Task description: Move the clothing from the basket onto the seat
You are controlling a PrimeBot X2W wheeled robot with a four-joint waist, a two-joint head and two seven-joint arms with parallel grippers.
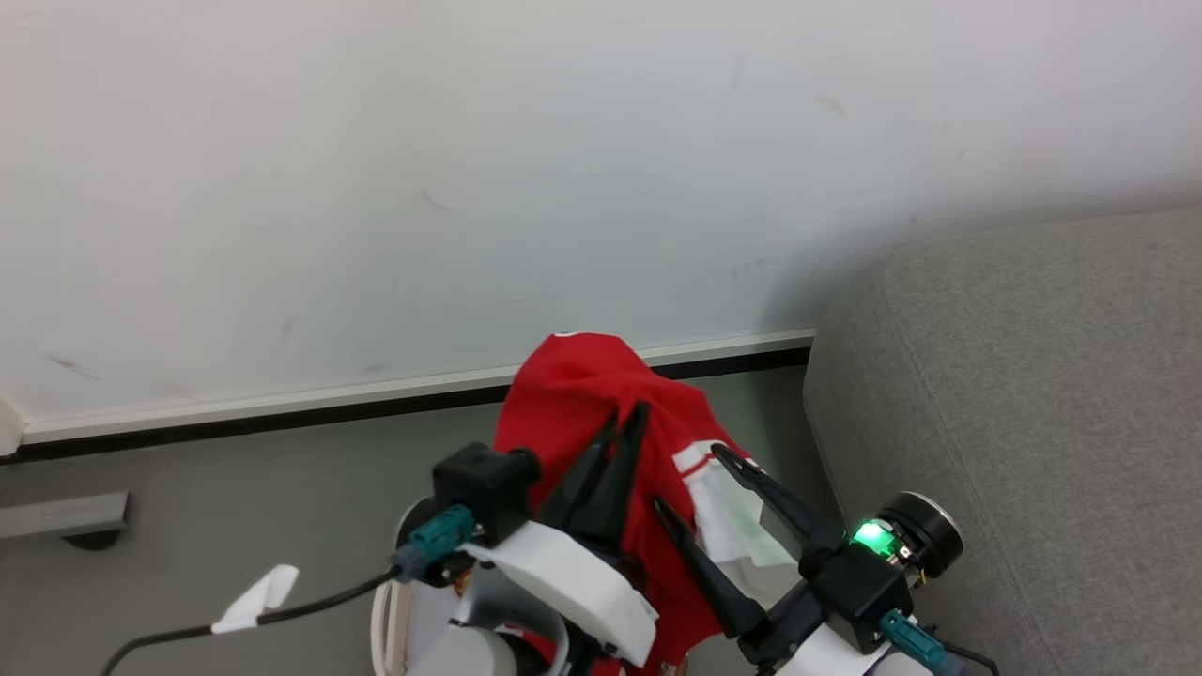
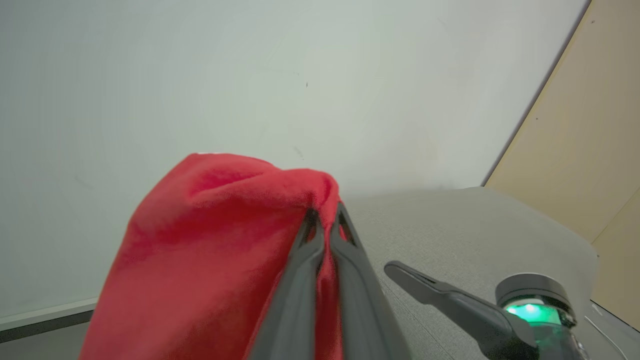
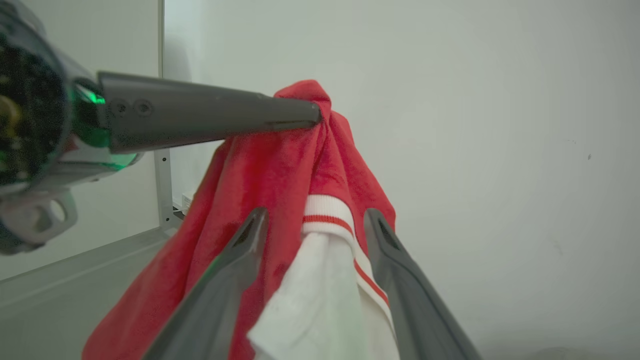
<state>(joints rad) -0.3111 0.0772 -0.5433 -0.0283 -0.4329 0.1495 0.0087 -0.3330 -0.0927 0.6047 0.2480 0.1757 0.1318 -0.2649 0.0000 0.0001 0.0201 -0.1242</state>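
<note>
**Beside the Seat: One Garment in the Air, Not Yet Set Down**

At the left gripper (image 1: 627, 418): pressed together on a bunched red fold near the top of the clothing (image 1: 582, 394), carrying its weight.

At the right gripper (image 3: 316, 215): spread, with the white panel and striped cuff hanging between the two fingers. No clamp on the fabric.

Location of the clothing: in the air, over the floor (image 1: 235, 526), in front of the wall (image 1: 470, 188), just left of the seat (image 1: 1033, 394) and apart from its surface.

Judged stage: transfer in hand.
- Done: one garment held up, hanging free of the floor.
- Left: carry rightward over the rounded edge, lower onto the grey upholstery, release.
- Count of garments left in the basket: cannot tell.

Around the work:
- skirting board (image 1: 376, 402) along the foot of the wall
- black cable (image 1: 310, 601) with a white tag, lower left in the head view
- grey bracket (image 1: 66, 514) at the far left
- beige panel (image 2: 590, 150) beyond the seat in the left wrist view

In the path: the right gripper itself, placed between clothing and seat, with loose fabric close against its fingers, a likely snag point. Also the upright side of the seat; expect the hanging tail to drag there unless kept above the edge.
</note>
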